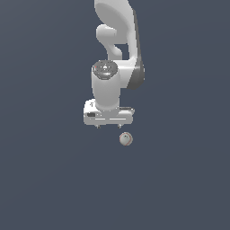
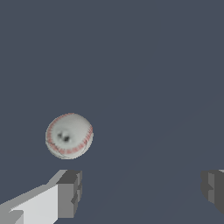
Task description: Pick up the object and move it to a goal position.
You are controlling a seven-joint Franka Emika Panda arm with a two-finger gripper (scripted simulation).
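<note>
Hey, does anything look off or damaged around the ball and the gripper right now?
Nothing stands out. The ball looks whole and lies clear of the open gripper, not between its fingers.

No readable text, labels or numbers anywhere, a small dark mark on the gripper body (image 1: 91,114), possibly a logo, too blurred to make out
</note>
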